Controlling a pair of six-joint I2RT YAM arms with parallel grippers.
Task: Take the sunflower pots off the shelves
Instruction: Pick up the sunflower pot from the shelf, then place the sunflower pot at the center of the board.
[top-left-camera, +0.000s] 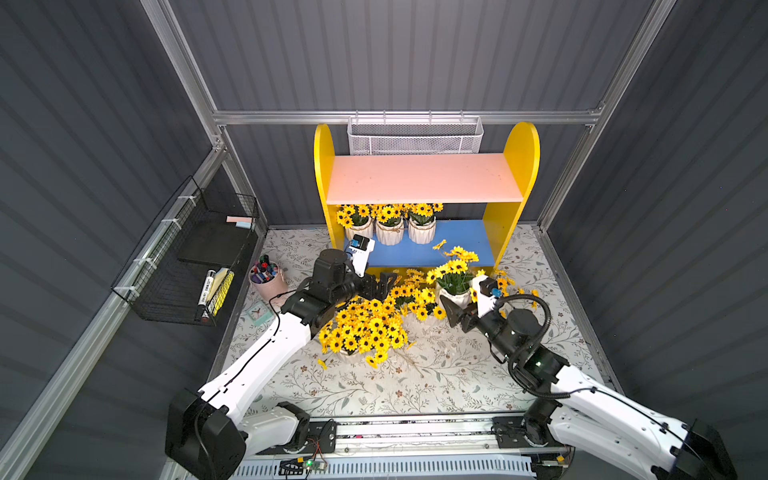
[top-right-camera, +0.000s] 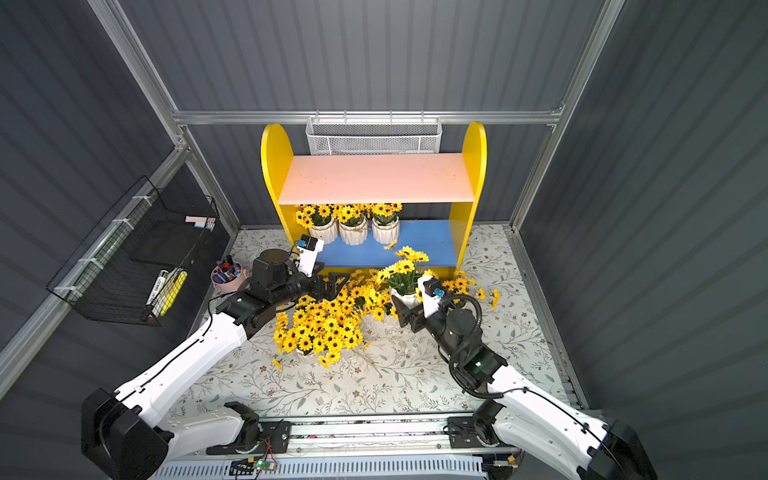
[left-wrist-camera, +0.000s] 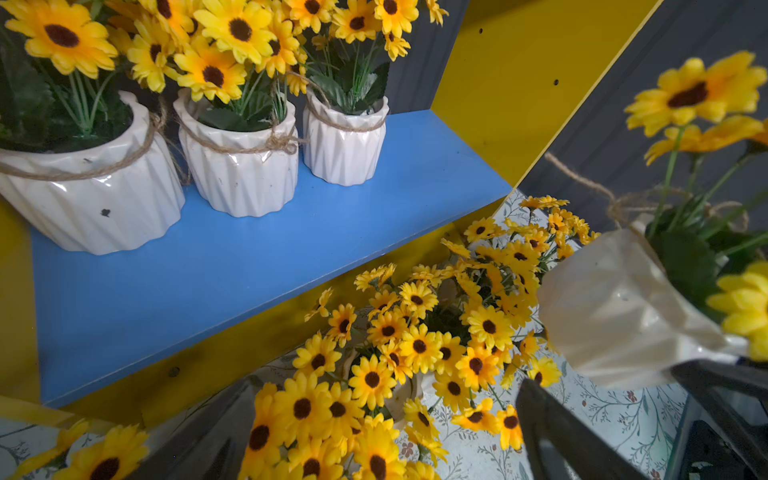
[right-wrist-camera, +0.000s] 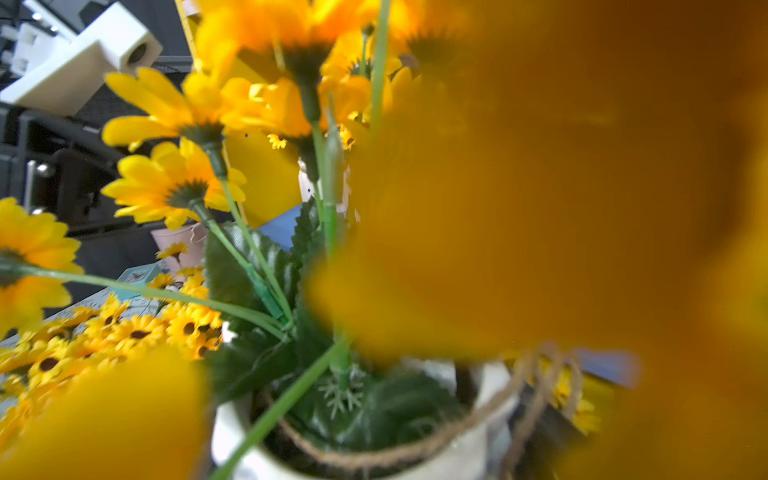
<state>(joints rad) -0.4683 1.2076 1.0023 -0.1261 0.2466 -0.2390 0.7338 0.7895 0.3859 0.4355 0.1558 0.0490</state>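
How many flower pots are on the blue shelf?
3 small white ribbed sunflower pots, side by side on the blue lower board: left, middle, right. The pink board above could hide more behind.

Looking into a robotics lab test cell dressed up as a homely corner: being boxed in by grey corrugated panels (top-left-camera: 374, 54) set in bare aluminium framing (top-left-camera: 407, 117); carrying two white-and-black robot arms (top-left-camera: 266, 357) on a metal rail (top-left-camera: 415, 432) along the front edge, next to an exposed circuit board (top-left-camera: 309, 462) glowing green; playing house with a floral table cover (top-left-camera: 415, 386), yellow shelves (top-left-camera: 521, 166) with a pink and a blue board, artificial sunflower pots (top-left-camera: 390, 235), a white mesh basket (top-left-camera: 415, 139) hanging on the back bar, a black wire rack (top-left-camera: 187, 266) tied to the side rail and a pink cup of markers (top-left-camera: 268, 282)
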